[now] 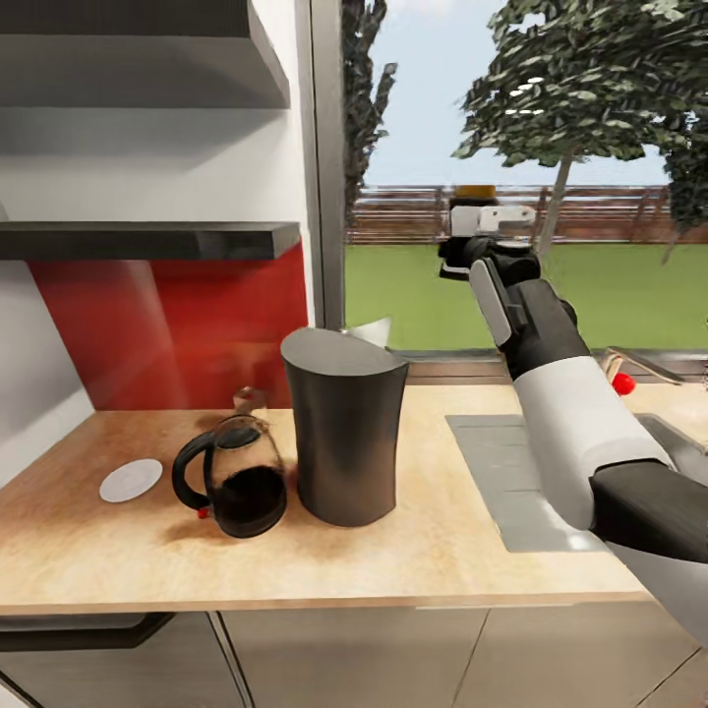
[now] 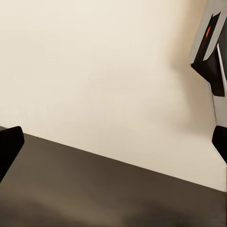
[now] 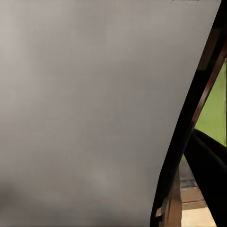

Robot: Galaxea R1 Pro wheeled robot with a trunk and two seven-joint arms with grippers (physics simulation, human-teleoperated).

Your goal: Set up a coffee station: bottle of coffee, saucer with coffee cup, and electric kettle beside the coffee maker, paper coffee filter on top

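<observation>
- Head view: the right gripper is raised before the window, clenched on the bottle of coffee. Well below it and to its left, on the kitchen countertop, stand the coffee maker, electric kettle and saucer.
- Left wrist view: the jaws are open and empty.
- Right wrist view: a blank grey surface.

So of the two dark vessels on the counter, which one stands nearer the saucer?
The electric kettle, round-bellied glass with a loop handle; the taller coffee maker stands beyond it from the saucer.
</observation>
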